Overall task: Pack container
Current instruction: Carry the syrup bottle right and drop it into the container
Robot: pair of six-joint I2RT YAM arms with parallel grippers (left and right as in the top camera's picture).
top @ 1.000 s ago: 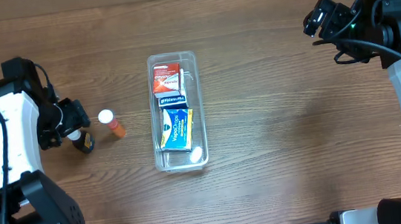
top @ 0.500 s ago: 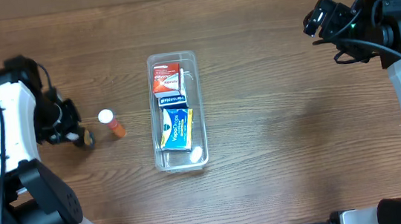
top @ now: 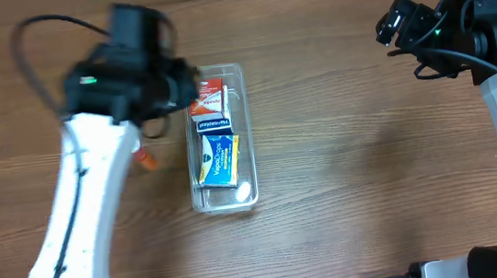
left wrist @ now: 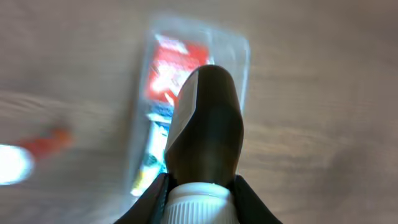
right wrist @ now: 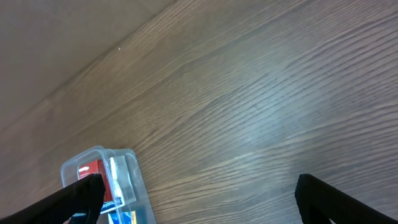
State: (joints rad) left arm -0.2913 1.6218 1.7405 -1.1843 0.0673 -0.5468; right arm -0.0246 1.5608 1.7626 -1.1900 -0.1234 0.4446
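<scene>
Overhead, ctr frame: container [top: 244, 130], long axis top-to-bottom. Holds red box [top: 207, 97] at top end, blue-yellow box [top: 219, 158] below; print too small to read. Left gripper [left wrist: 200, 202] clamped on brown bottle [left wrist: 205, 130] w/ white cap; right gripper [right wrist: 199, 186] spread wide, upper right.

The table [top: 354, 174] was shown in brown wood grain. The container [top: 210, 198] was seen to be clear. Within it, a red box [top: 208, 98] was seen at the far end and a blue-and-yellow box [top: 220, 158] nearer. A brown bottle [left wrist: 205, 124], topped in white, was shown in the left wrist view. An orange bottle [top: 146, 161] was seen left of the container.
</scene>
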